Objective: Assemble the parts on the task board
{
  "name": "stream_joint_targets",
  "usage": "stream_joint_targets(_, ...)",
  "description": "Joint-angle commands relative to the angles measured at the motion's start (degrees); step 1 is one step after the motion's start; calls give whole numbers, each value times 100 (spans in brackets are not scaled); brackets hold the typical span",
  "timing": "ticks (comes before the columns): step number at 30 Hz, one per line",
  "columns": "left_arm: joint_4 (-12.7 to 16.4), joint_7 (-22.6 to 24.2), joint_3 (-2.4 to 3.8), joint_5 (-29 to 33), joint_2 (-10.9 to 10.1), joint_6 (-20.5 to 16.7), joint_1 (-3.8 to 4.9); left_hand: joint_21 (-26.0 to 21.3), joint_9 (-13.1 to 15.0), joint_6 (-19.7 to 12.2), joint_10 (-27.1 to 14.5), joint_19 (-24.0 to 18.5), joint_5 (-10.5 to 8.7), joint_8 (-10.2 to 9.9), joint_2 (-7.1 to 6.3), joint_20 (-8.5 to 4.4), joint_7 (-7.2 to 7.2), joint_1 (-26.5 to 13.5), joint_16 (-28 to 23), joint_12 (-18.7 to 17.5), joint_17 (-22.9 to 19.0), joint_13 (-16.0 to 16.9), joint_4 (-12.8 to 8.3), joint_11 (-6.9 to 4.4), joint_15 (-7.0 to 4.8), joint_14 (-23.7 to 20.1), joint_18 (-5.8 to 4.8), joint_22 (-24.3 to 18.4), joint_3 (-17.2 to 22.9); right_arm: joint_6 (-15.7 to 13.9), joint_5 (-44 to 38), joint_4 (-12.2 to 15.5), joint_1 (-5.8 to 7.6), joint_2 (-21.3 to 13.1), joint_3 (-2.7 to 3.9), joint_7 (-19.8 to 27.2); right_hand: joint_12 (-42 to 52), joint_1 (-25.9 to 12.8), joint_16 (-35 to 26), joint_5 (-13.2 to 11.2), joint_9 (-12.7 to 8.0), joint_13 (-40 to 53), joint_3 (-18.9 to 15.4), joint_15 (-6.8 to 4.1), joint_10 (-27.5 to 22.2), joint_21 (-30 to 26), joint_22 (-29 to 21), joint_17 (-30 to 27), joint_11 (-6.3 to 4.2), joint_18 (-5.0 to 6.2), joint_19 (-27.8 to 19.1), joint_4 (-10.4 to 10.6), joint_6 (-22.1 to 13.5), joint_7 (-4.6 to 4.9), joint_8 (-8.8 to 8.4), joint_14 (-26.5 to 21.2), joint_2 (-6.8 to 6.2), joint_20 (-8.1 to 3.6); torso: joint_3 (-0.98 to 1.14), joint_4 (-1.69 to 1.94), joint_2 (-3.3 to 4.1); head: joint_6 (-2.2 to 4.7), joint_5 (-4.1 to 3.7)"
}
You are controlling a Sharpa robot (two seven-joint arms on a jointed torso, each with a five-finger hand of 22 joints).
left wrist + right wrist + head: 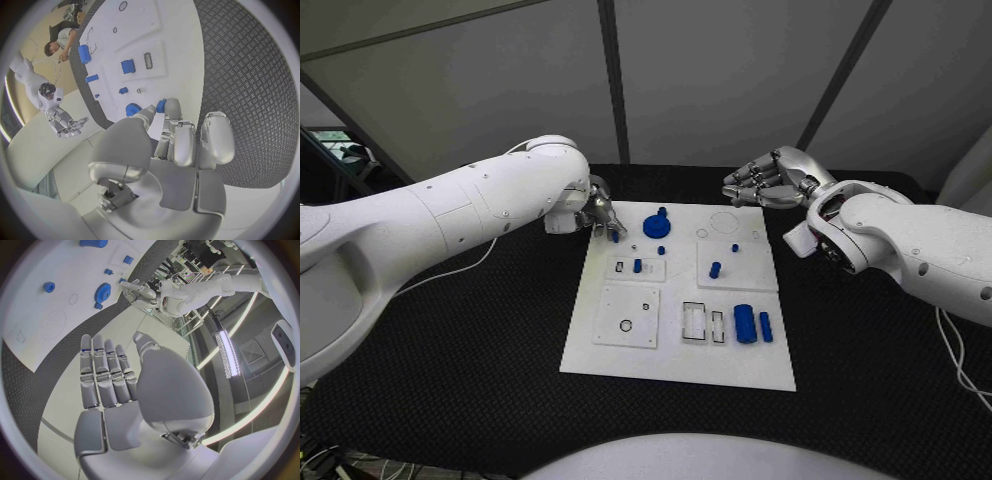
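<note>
- The task board [678,360] is lying in the middle of the black table [473,350], with the blue parts spread across it.
- The left hand [599,215] is being held at the far left corner of the task board; a small blue part [161,105] is being pinched at its fingertips [172,107], just above the board's edge.
- A blue gear [656,224] is sitting on the board's far left area, just to the right of the left hand.
- The right hand [769,182] is being held above the table just beyond the board's far right corner; its fingers [106,372] are stretched out straight side by side, with nothing being held in them.
- A small blue peg [714,269] is standing in the raised plate on the right half of the board, and a smaller blue dot [734,246] is sitting just beyond it.
- Another small blue piece [638,266] is standing in the small plate on the left half, with a tiny blue piece [661,250] just beyond it.
- Two larger blue parts, a blue cylinder [744,324] and a slim blue bar [766,326], are lying side by side near the board's right edge, on the near half.
- Rectangular slots [694,322] are being shown just left of the cylinder, and a square plate with a ring [629,316] is lying on the near left part of the board.
</note>
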Motion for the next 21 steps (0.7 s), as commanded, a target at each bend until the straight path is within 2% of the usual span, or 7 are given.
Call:
stream_joint_targets(1, 10, 44, 2, 69, -3, -82, 9, 10, 11, -40, -4, 10, -16, 16, 109, -40, -51, 264, 31, -57, 535, -30, -153, -57, -48, 307, -106, 11, 231, 47, -12, 0, 9, 5, 3, 17, 15, -10, -14, 22, 7, 3, -10, -13, -47, -34, -7, -7, -10, 19, 51, -18, -15, -7, -13, -36, 62, 2, -1, -2, 1, 0, -2)
stream_joint_targets(3, 10, 50, 2, 90, -5, -151, 9, 4, 21, -94, -26, 7, -13, 18, 168, -54, -44, 486, 29, -108, 533, -68, -315, -60, -56, 306, -105, 13, 521, 48, -12, -1, 9, 3, 3, 15, 15, -10, -14, 22, 7, 3, -10, -13, -47, -34, -7, -7, -10, 19, 51, -18, -15, -7, -13, -36, 62, 2, -2, -3, 0, -8, -2)
stream_joint_targets(6, 15, 59, 2, 146, -14, -227, 9, 0, 56, -153, -22, 6, -10, 49, 173, -50, -19, 604, 26, -163, 530, -116, -465, -46, -41, 304, -108, 21, 916, 54, -12, -4, 9, 2, 2, 13, 15, -10, -14, 22, 7, 3, -10, -13, -47, -34, -7, -7, -10, 19, 51, -18, -15, -7, -13, -36, 62, 2, -2, -1, -1, -15, -4)
stream_joint_targets(10, 74, 69, 3, 222, -55, -286, 9, -12, 156, -201, 14, 0, -12, 168, 98, -30, -2, 527, 25, -202, 528, -168, -588, -30, -19, 303, -106, 28, 1454, 67, -12, -12, 9, 5, 2, 5, 15, -10, -14, 22, 7, 3, -10, -13, -47, -34, -7, -7, -10, 19, 51, -18, -15, -7, -13, -36, 62, 2, -2, 0, -4, -21, -4)
stream_joint_targets(11, 100, 70, 3, 239, -73, -297, 9, -14, 220, -233, 40, 0, -22, 245, 33, -24, 13, 405, 26, -207, 528, -187, -608, -31, -11, 304, -106, 37, 1684, 71, -12, -14, 9, 7, 2, 3, 15, -10, -14, 22, 7, 3, -10, -13, -47, -34, -7, -7, -10, 19, 51, -18, -15, -7, -13, -36, 62, 2, -2, 1, -4, -22, -3)
stream_joint_targets(15, 266, 73, 5, 351, -192, -342, 11, -18, 309, -277, 64, 1, -36, 363, -49, -22, -6, 263, 29, -201, 529, -204, -663, -24, -19, 305, -106, 48, 1961, 86, -12, -23, 9, 10, 2, -5, 15, -10, -14, 22, 7, 3, -10, -13, -47, -34, -7, -7, -10, 19, 51, -18, -15, -7, -13, -36, 62, 2, 1, 5, -8, -28, -3)
stream_joint_targets(21, 688, 66, 6, 510, -470, -451, 27, -22, 358, -297, 80, 2, -37, 432, -88, -23, -12, 184, 38, -193, 537, -211, -695, -30, -22, 309, -105, 54, 2097, 97, -12, -44, 9, 9, 1, -16, 15, -10, -14, 22, 7, 3, -10, -13, -47, -34, -7, -7, -10, 19, 51, -18, -15, -7, -13, -36, 62, 2, 4, 11, -16, -35, 13)
